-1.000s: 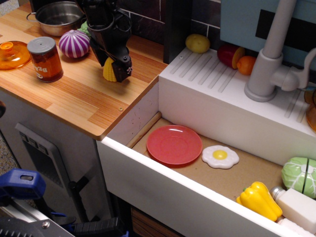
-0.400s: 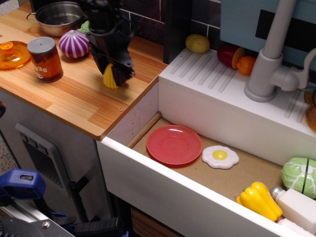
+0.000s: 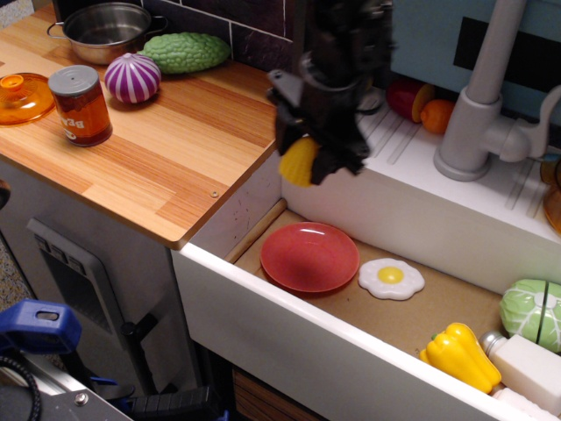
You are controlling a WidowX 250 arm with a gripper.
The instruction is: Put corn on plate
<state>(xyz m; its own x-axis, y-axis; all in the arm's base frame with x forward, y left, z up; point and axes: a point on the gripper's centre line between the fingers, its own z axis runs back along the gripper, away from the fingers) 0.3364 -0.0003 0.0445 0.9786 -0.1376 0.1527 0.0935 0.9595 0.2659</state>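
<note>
My gripper point(image 3: 308, 162) is shut on the small yellow corn point(image 3: 298, 162) and holds it in the air over the sink's left edge. The corn hangs above and a little behind the red-pink plate point(image 3: 309, 256), which lies flat on the sink floor at its left end. The plate has nothing on it. The black arm hides the drainboard behind it.
A fried egg toy point(image 3: 391, 278) lies right of the plate. A yellow bell pepper point(image 3: 460, 355), a white bottle point(image 3: 531, 370) and a green cabbage point(image 3: 531, 311) sit at the sink's right. On the wooden counter point(image 3: 175, 167) stand a can point(image 3: 80, 104), purple onion point(image 3: 132, 77), orange lid point(image 3: 19, 96), pot point(image 3: 105, 30) and green gourd point(image 3: 187, 52). A grey faucet point(image 3: 478, 114) stands right.
The gripper has carried the corn from over the wooden counter rightward to above the sink's left end, near the plate. The green gourd is uncovered.
</note>
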